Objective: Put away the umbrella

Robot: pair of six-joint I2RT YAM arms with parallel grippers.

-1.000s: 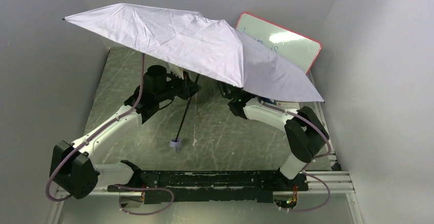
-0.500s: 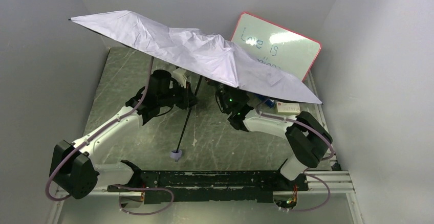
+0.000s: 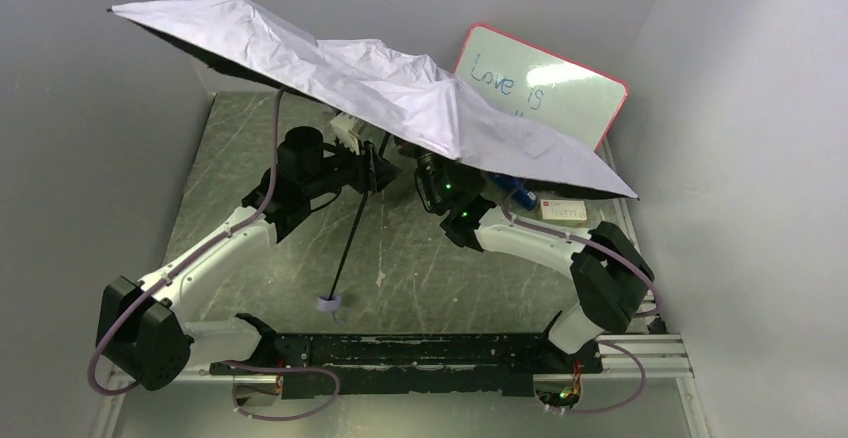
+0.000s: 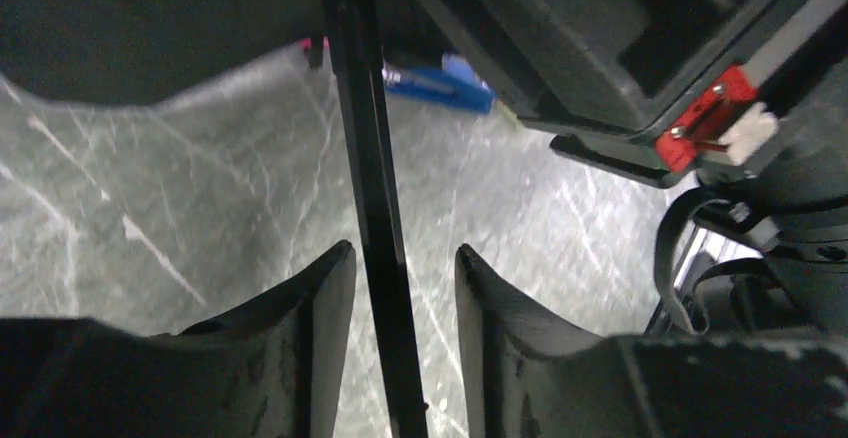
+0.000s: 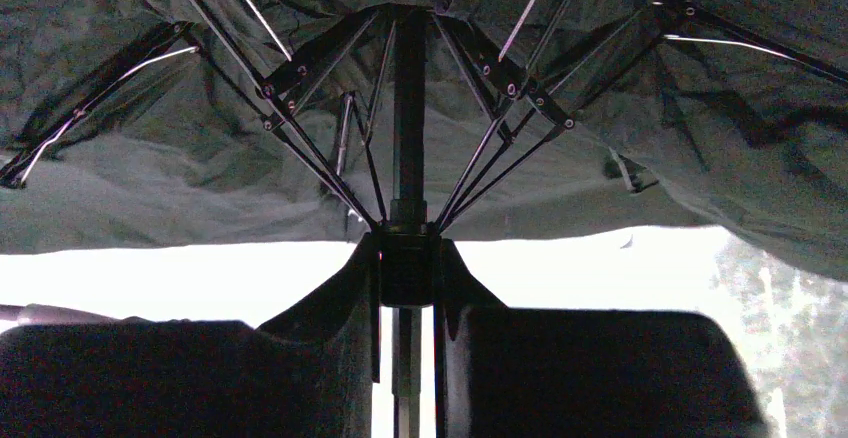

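Our L gripper (image 4: 403,250) stands spread. Its fingers (image 4: 320,298) sit either side of the shaft (image 4: 372,158) of the umbrella (image 3: 400,108), w/ a clear gap on one side and barely any on the other, so nothing's pinched there. Our R gripper (image 5: 407,243) is pressed tight on the runner (image 5: 405,270), right where the ribs (image 5: 320,168) fan out (so R is the arm that actually has hold).

Outward from both, the shaft runs on a slant, from under the canopy (image 3: 270,43) down & toward our bases to the small handle (image 3: 326,304). The handle is on or just above the table (image 3: 430,258); we can't tell which. R sits higher on that axis, L just below it.

We reckon closing means sliding the runner down along that slanted line, w/ L clamping the shaft to brace.

The canopy is only partly spread, pale lavender-white and creased. It's tilted, L edge high, R edge low by the whiteboard (image 3: 545,88).
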